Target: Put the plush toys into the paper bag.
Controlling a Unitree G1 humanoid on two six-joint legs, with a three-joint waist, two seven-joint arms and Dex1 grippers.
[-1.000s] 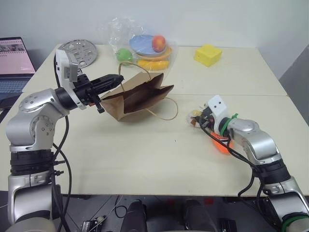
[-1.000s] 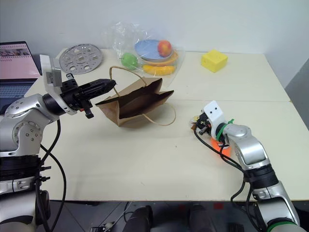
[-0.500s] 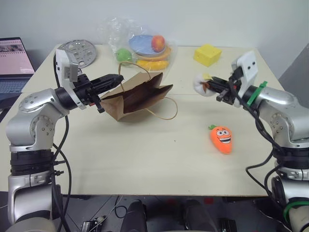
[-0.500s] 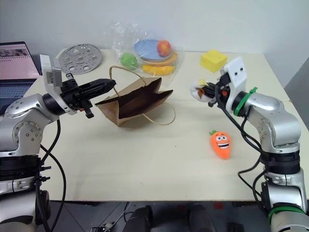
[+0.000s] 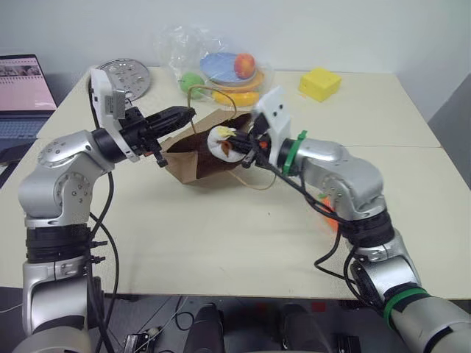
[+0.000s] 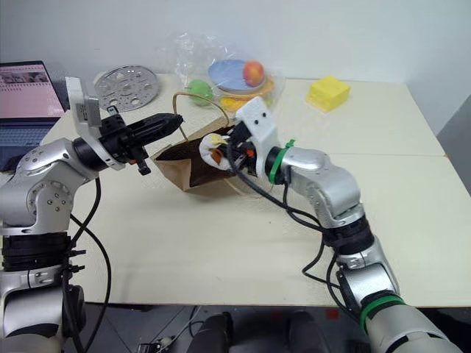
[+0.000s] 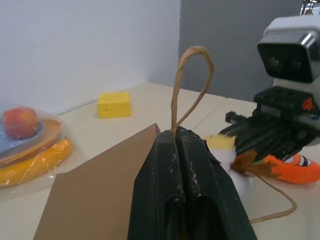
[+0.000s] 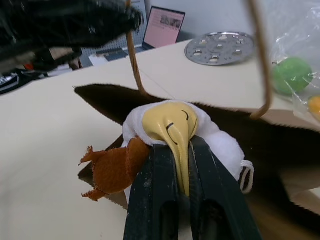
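At bag mouth | your right hand, clamped on egg plush, has swung over from carrot | left hand pinches paper bag handle | release next.

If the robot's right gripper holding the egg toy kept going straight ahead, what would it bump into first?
Probably the inside of the brown paper bag. The right gripper, shut on the white plush egg toy with a yellow yolk face, points at the bag's dark open mouth, which the left gripper holds up. How deep it would go is unclear.
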